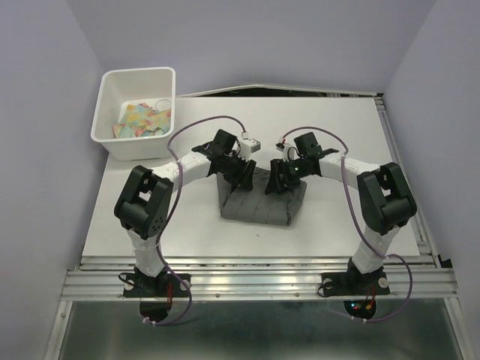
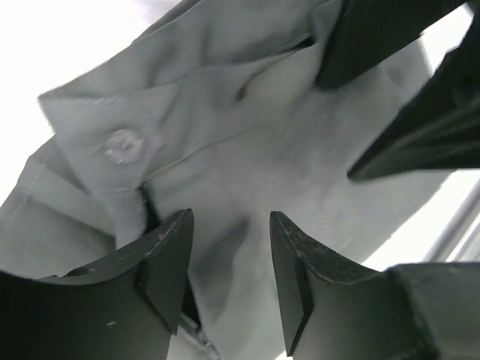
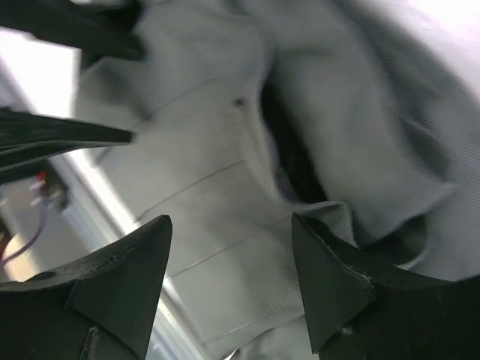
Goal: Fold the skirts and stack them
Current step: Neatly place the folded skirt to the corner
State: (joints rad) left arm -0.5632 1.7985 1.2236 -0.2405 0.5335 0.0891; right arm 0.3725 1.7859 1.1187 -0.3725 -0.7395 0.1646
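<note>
At the far left of the white bench point(image 1: 345, 135), a white rectangular plastic bin point(image 1: 139, 71) is seen, with colourful pieces lying in it. The left claw point(image 1: 241, 174) is held over the far left edge of the soft charcoal-grey pleated cloth skirt point(image 1: 259, 204), which lies folded mid-bench between both arms. Its fingers are parted and released, with a pale round button point(image 2: 122, 145) seen beyond them. The right claw point(image 1: 276, 180) is held over the far right edge, likewise parted, with nothing pinched.
</note>
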